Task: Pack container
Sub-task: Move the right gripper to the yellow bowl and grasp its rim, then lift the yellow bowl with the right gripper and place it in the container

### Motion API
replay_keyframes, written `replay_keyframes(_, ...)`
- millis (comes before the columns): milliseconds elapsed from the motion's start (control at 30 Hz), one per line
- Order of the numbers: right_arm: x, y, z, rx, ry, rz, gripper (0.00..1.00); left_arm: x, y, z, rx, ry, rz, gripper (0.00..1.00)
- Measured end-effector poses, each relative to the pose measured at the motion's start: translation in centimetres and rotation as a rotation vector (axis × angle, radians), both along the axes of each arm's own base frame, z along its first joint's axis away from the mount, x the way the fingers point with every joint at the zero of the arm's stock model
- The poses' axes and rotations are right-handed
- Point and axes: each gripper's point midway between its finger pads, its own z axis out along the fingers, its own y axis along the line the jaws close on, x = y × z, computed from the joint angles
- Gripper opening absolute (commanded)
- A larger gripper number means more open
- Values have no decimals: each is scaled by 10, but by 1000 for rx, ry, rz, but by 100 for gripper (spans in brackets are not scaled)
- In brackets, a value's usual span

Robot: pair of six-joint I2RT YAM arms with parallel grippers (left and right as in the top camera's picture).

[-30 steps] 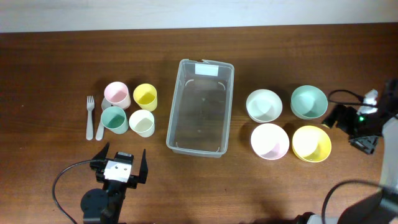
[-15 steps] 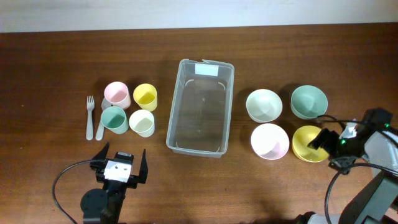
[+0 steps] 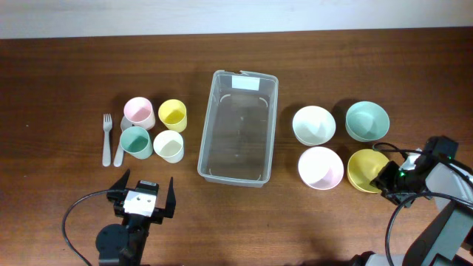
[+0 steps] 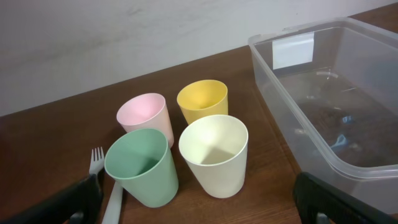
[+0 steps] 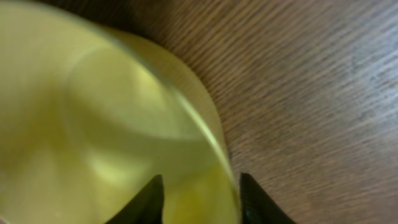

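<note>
Grabbing the yellow bowl (image 3: pixel 366 170): my right tool (image 5: pixel 198 199) straddles its rim, whether pinching I cannot tell; left tool (image 3: pixel 146 185) spread. Next I should lift it into the container (image 3: pixel 208 133), mid-desk.

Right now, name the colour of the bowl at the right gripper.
Yellow bowl; clearest in the right wrist view.

Right fingers (image 5: pixel 144 202) reached the yellow bowl (image 3: pixel 363 168) (straddling its rim, narrower).

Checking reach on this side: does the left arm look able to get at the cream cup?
Probably yes: the left fingers stand open facing the cream cup, with only bare table between.
</note>
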Motion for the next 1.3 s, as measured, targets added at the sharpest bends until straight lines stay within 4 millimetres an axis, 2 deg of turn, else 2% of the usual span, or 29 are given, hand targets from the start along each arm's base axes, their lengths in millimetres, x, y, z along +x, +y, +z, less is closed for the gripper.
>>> replay_keyframes(167,0,-2,0,-6,5,-21,4,0,0,0,0,0,0,100)
replay_keyframes(267,0,-1,5,-10,-11,-24,4,0,0,0,0,0,0,100)
replay_keyframes(333,0,2,17,-11,-38,-22,4,0,0,0,0,0,0,100)
replay_keyframes(400,-1,6,34,-19,-81,-21,4,0,0,0,0,0,0,100)
replay_keyframes(433,-1,8,51,-32,-121,-19,4,0,0,0,0,0,0,100)
replay_keyframes(500,2,9,72,-56,-176,-16,4,0,0,0,0,0,0,100)
replay_keyframes(633,7,8,132,-134,-325,-19,4,0,0,0,0,0,0,100)
replay_keyframes(667,8,8,139,-139,-342,-21,4,0,0,0,0,0,0,100)
replay_keyframes(700,10,12,162,-154,-401,-14,4,0,0,0,0,0,0,100)
replay_keyframes(800,15,32,194,-129,-474,44,4,0,0,0,0,0,0,100)
replay_keyframes(867,24,53,212,-99,-515,122,4,0,0,0,0,0,0,100)
replay_keyframes(1033,58,121,248,-2,-575,352,4,0,0,0,0,0,0,100)
replay_keyframes(1167,98,176,253,63,-536,511,4,0,0,0,0,0,0,100)
replay_keyframes(1300,140,230,230,112,-454,633,4,0,0,0,0,0,0,100)
